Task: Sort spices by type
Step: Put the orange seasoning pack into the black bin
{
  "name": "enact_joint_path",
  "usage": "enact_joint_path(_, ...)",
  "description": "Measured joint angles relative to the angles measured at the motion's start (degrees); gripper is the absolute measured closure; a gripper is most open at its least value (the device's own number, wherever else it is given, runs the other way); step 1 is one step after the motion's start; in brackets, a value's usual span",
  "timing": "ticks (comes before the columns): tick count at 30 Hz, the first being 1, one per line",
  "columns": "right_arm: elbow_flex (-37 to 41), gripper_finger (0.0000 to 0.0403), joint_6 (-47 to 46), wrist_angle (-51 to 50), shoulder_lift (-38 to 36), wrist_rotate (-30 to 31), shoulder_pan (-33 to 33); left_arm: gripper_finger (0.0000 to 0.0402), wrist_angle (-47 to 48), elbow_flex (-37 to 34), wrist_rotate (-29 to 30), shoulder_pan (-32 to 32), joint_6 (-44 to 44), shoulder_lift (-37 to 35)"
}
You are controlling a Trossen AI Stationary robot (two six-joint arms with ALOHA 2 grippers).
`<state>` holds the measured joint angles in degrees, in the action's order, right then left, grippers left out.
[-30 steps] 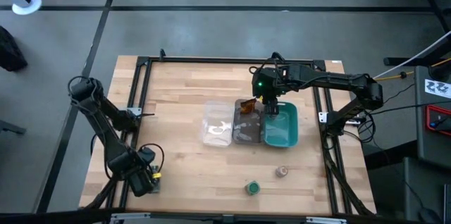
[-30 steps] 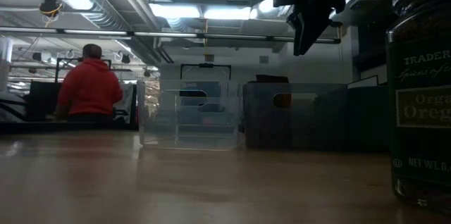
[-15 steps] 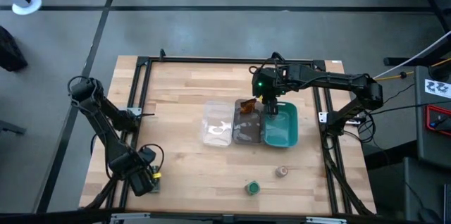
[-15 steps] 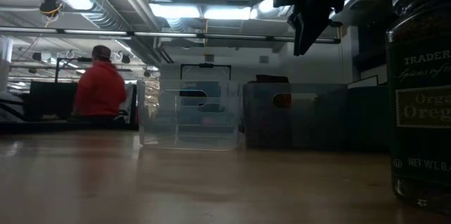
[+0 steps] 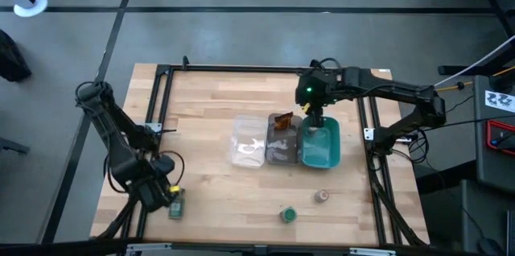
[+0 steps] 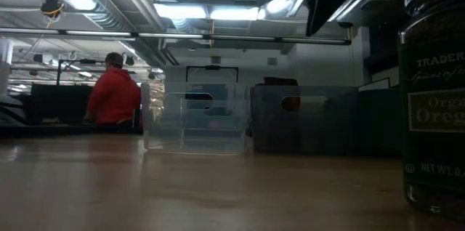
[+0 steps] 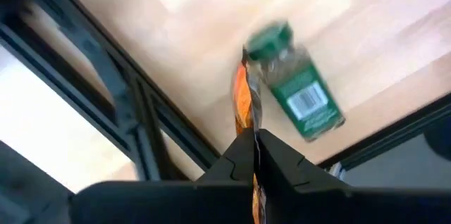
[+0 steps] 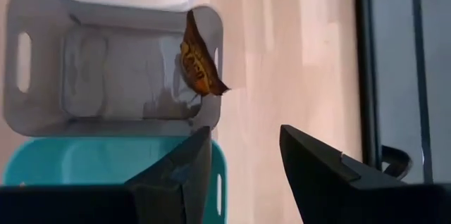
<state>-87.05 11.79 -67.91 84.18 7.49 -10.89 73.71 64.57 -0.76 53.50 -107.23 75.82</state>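
Already one flat brown-orange sachet stood on edge against the far end wall of the grey tray, its crinkled foil leaning over the rim; the right wrist view showed it as a thin orange-brown leaf propped in the pale, smooth plastic tray. The right gripper hovered above the far end of the teal tray, empty, its two dark fingers set well apart, the arm reaching in long and nearly level from the table's right edge. The second sachet was pinched narrow between the closed fingers of the left gripper, seen edge-on well above the wood. That left gripper sat near the front left corner of the table, its arm folded back on itself. Just beside it lay a green-lidded jar on its side, glass full of dark green flakes, a green barcode label showing. Another green-lidded jar stood near the front edge, with a jar with a pinkish-brown lid close by. The clear tray touched the grey one, the three lined up side by side
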Motion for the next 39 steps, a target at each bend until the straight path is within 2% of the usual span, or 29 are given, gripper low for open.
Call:
enact_joint_path(4,-0.45,0.0233,-1.50,-0.73,-2.72,-0.60,0.02,0.0401,6.86,4.57,6.80,-2.06,2.75,-2.69)
enact_joint_path(7,-0.45,0.0233,-4.69,-2.48,-4.74,-1.08,0.02,0.0401,8.28,6.59,15.94,-4.68,6.61,-4.62)
enact_joint_path(11,-0.45,0.0233,-8.91,-4.73,-6.91,-2.27,0.02,0.0401,5.80,7.11,27.87,-10.41,16.33,-6.29)
enact_joint_path(14,-0.45,0.0233,-10.54,-5.37,-8.09,-4.10,0.02,0.0401,0.55,7.11,31.43,-16.95,28.44,-5.88)
enact_joint_path(20,-0.45,0.0233,-11.47,-5.63,-8.82,-7.17,0.02,0.0402,-21.28,7.11,31.20,-30.83,64.05,-2.43)
enact_joint_path(23,-0.45,0.0233,-12.93,-5.63,-8.81,-7.55,0.02,0.0401,-34.64,7.11,26.72,-36.40,81.36,-0.89)
enact_joint_path(26,-0.45,0.0233,-14.30,-5.72,-8.78,-9.10,0.02,0.0401,-45.57,7.11,21.47,-41.21,93.46,0.86)
enact_joint_path(30,-0.45,0.0233,-16.49,-6.75,-8.78,-10.83,0.03,0.0401,-51.98,7.11,16.79,-46.36,101.45,3.62)
enact_joint_path(34,-0.45,0.0233,-16.57,-7.81,-8.76,-11.10,0.04,0.0401,-50.95,7.08,11.94,-49.42,101.74,6.66)
enact_joint_path(39,-0.45,0.0233,-16.51,-7.86,-8.76,-11.08,0.02,0.0396,-50.31,7.07,11.00,-49.94,101.49,7.90)
